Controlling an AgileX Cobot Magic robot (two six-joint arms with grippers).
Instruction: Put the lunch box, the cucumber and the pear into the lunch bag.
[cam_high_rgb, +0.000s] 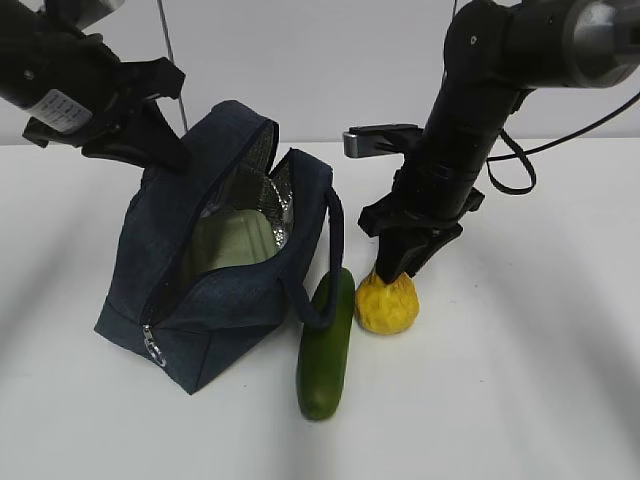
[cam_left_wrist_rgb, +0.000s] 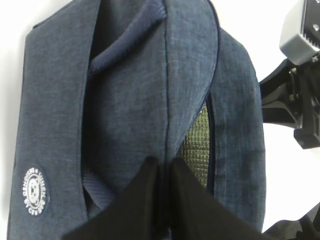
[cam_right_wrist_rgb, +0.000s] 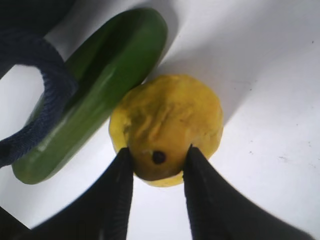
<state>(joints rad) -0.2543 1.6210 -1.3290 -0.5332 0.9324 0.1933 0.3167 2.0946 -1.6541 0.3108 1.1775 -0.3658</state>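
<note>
Two claws clenched: left claw (cam_left_wrist_rgb: 161, 200) pinches lunch bag (cam_left_wrist_rgb: 140, 100) edge, right claw (cam_right_wrist_rgb: 157, 175) grips pear (cam_right_wrist_rgb: 167, 125) neck

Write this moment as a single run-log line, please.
lunch box: inside lunch bag | left gripper: pinching bag fabric | right gripper: closing around pear neck | cucumber: on table

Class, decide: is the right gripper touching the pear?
Touching. In the right wrist view, both fingers of the right gripper press against the pear's narrow top, with no gap showing on either side.
</note>
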